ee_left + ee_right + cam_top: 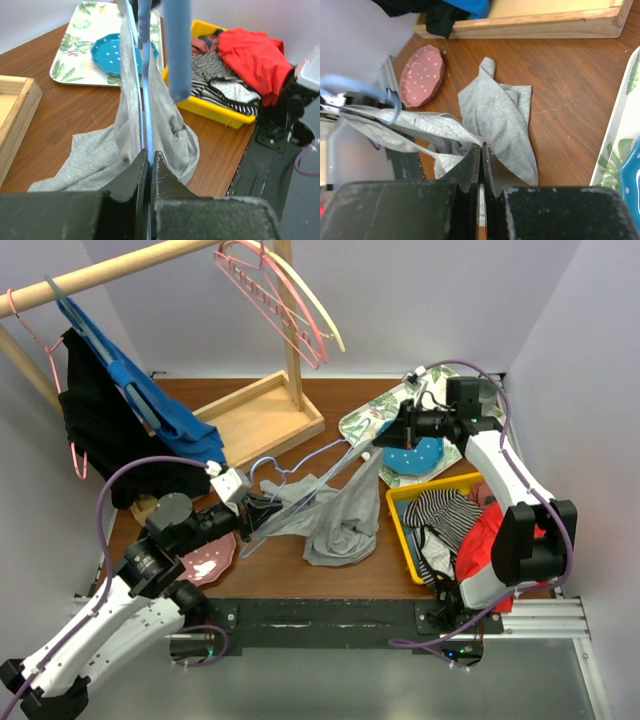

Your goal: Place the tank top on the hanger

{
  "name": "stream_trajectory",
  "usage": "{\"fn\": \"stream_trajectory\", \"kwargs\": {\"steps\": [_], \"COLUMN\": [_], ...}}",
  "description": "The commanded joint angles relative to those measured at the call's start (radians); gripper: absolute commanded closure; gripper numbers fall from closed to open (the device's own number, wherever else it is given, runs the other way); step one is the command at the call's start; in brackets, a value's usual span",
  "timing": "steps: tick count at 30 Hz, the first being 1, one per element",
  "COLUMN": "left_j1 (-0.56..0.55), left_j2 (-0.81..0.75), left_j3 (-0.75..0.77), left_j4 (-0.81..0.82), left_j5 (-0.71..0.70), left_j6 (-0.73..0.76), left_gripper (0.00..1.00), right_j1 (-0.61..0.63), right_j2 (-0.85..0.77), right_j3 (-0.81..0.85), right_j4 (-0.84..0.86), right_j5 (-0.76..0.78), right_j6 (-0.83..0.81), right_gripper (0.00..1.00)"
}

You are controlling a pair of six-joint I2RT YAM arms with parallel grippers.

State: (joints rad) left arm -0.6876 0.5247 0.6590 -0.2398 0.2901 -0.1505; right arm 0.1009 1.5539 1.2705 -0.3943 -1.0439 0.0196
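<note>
The light-grey tank top (340,518) lies bunched on the wooden table, with one strap pulled up and stretched to the right. My left gripper (267,516) is shut on the thin pale-blue hanger (300,480), which slants up toward the right with the grey fabric draped over it. In the left wrist view the jaws (149,156) pinch the hanger wire (146,100) and the tank top (95,157) hangs around it. My right gripper (380,448) is shut on the tank top's strap. In the right wrist view its jaws (481,147) clamp grey fabric (495,112), and the hanger's shoulder end shows at the left.
A yellow bin (402,525) at the right holds striped and red garments. A floral tray (362,420) with a blue plate sits behind it. A pink plate (208,560) lies by the left arm. A wooden rack base (262,415), its rail with blue and black garments, and pink hangers (270,295) stand behind.
</note>
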Motion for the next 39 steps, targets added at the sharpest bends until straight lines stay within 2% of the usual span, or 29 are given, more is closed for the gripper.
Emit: {"fn": "stream_trajectory", "kwargs": {"steps": [1, 5, 12, 18, 22, 24, 25, 28, 31, 32, 34, 37, 39], "left_j1": [0.003, 0.002, 0.007, 0.008, 0.010, 0.010, 0.010, 0.010, 0.011, 0.011, 0.011, 0.011, 0.013], "left_j2": [0.038, 0.109, 0.195, 0.268, 0.325, 0.354, 0.360, 0.376, 0.374, 0.368, 0.362, 0.359, 0.370], "left_j3": [0.071, 0.102, 0.172, 0.200, 0.218, 0.231, 0.235, 0.252, 0.272, 0.281, 0.292, 0.327, 0.363], "left_j4": [-0.039, -0.107, -0.196, -0.171, -0.104, -0.055, -0.038, 0.014, 0.033, 0.025, 0.005, -0.061, -0.116], "left_j5": [0.109, 0.112, 0.011, 0.038, 0.069, 0.072, 0.070, 0.061, 0.072, 0.076, 0.092, 0.122, 0.173], "left_j6": [0.106, 0.146, 0.209, 0.215, 0.206, 0.197, 0.195, 0.192, 0.201, 0.207, 0.230, 0.269, 0.293], "left_gripper": [1.00, 1.00, 1.00, 1.00, 1.00, 1.00, 1.00, 1.00, 1.00, 1.00, 1.00, 1.00, 1.00], "right_j1": [-0.059, -0.082, -0.125, -0.113, -0.023, 0.043, 0.065, 0.105, 0.095, 0.088, 0.048, 0.000, 0.000], "right_j2": [0.014, 0.011, 0.000, -0.006, -0.017, -0.028, -0.031, -0.060, -0.090, -0.101, -0.133, -0.170, -0.183], "right_j3": [0.087, 0.122, 0.142, 0.122, 0.119, 0.136, 0.145, 0.171, 0.216, 0.243, 0.271, 0.374, 0.411], "right_j4": [0.017, 0.041, 0.057, 0.049, -0.081, -0.171, -0.263, -0.352, -0.406, -0.417, -0.432, -0.512, -0.596], "right_j5": [-0.103, -0.114, -0.134, -0.200, -0.242, -0.211, -0.193, -0.105, 0.069, 0.103, 0.174, 0.199, 0.191], "right_j6": [0.046, 0.080, 0.103, 0.102, 0.002, -0.128, -0.177, -0.286, -0.322, -0.343, -0.359, -0.475, -0.692], "right_gripper": [1.00, 1.00, 1.00, 1.00, 1.00, 1.00, 0.97, 0.89, 0.62, 0.46, 0.37, 0.23, 0.15]}}
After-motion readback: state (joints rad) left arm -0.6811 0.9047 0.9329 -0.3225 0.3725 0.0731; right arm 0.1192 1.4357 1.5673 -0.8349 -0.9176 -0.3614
